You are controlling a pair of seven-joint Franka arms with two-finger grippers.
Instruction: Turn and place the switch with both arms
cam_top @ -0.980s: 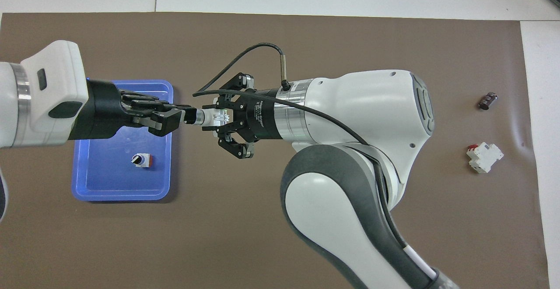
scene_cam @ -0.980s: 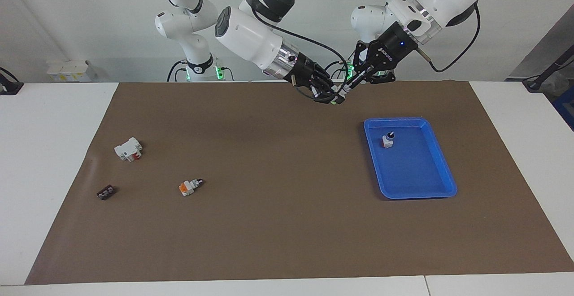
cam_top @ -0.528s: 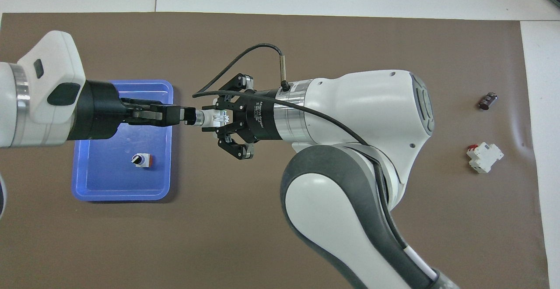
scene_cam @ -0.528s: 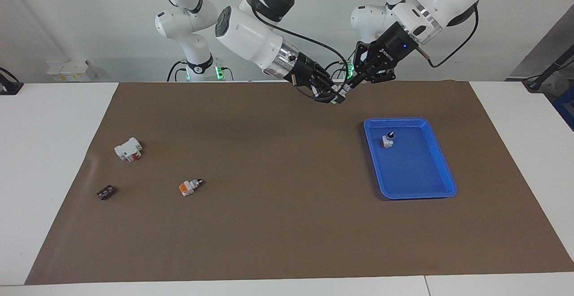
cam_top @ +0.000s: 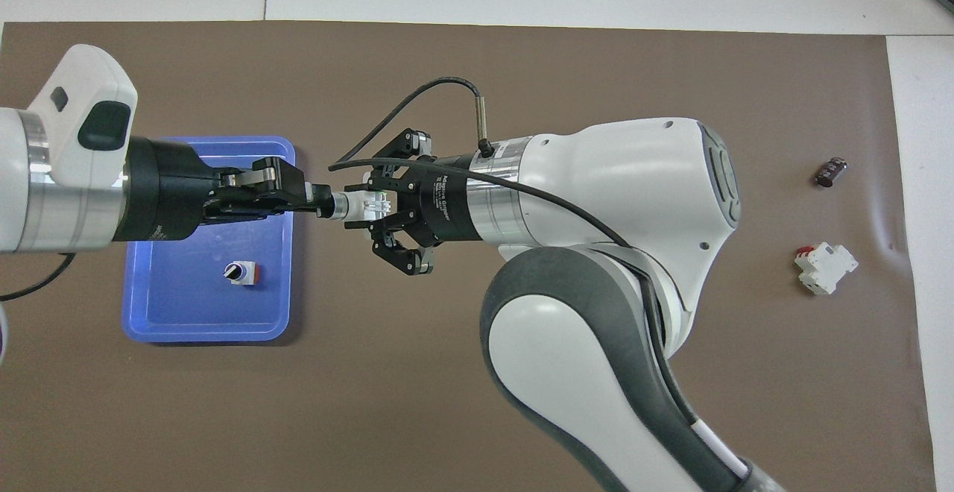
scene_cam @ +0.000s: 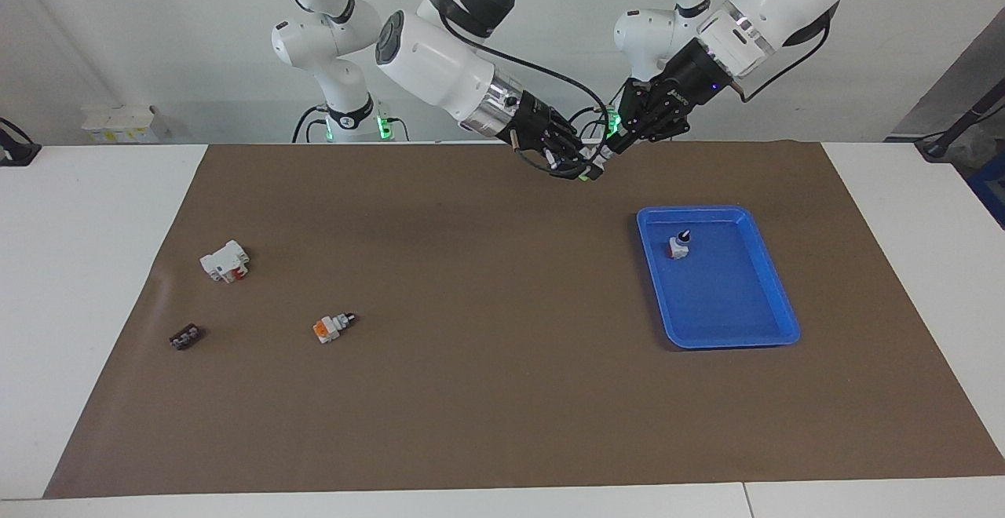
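Observation:
The switch [cam_top: 363, 204] hangs in the air over the brown mat [scene_cam: 487, 392], held aslant between both arms, knob end up. In the facing view the switch [scene_cam: 590, 170] shows its green end. My right gripper [cam_top: 378, 207] is shut on the white body and green end. My left gripper [cam_top: 319, 200] comes at it from the tray's end of the table and is shut on the black knob. From the facing view, the right gripper [scene_cam: 579, 169] and left gripper [scene_cam: 607, 149] meet tip to tip, well above the mat.
A blue tray [scene_cam: 730, 341] [cam_top: 209, 335] lies toward the left arm's end, with a red-based switch [scene_cam: 678, 246] [cam_top: 242, 273] standing in it. Toward the right arm's end lie an orange-ended switch [scene_cam: 330, 328], a white breaker [scene_cam: 225, 260] [cam_top: 823, 267] and a small dark part [scene_cam: 184, 337] [cam_top: 829, 171].
My left wrist has rolled about its own axis while staying shut on the knob. The right gripper and the switch body have stayed almost still.

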